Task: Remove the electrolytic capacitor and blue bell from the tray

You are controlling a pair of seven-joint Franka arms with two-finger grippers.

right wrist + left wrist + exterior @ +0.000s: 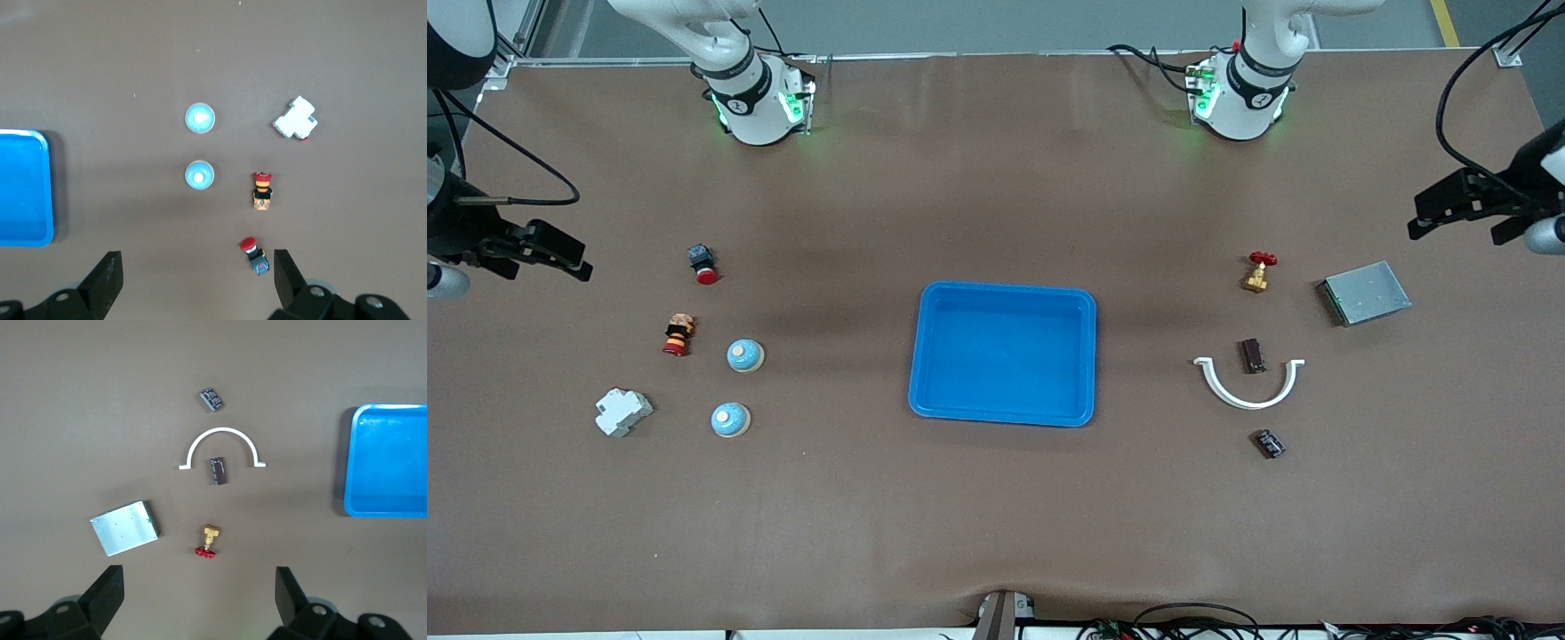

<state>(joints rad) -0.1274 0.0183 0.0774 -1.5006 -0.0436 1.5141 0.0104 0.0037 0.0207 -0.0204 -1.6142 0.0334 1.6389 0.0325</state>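
Note:
Two blue bells lie toward the right arm's end of the table, one [744, 356] [199, 175] farther from the front camera than the other [730, 420] [199, 118]. Toward the left arm's end lie a dark brown capacitor [1254, 356] [217, 470] inside a white arc [1249, 384] and a black capacitor [1269, 443] [212, 398] nearer the front camera. The blue tray [925, 356] sits mid-table. My left gripper [1463, 218] [200, 600] is open and empty, high over its table end. My right gripper [538, 258] [197, 280] is open and empty, high over its end.
By the capacitors are a brass valve with a red handle [1260, 271] [209, 543] and a grey metal plate [1365, 293] [125, 527]. By the bells are a red push button [703, 264] [255, 255], a striped button [679, 334] [263, 190] and a white breaker [623, 412] [295, 119].

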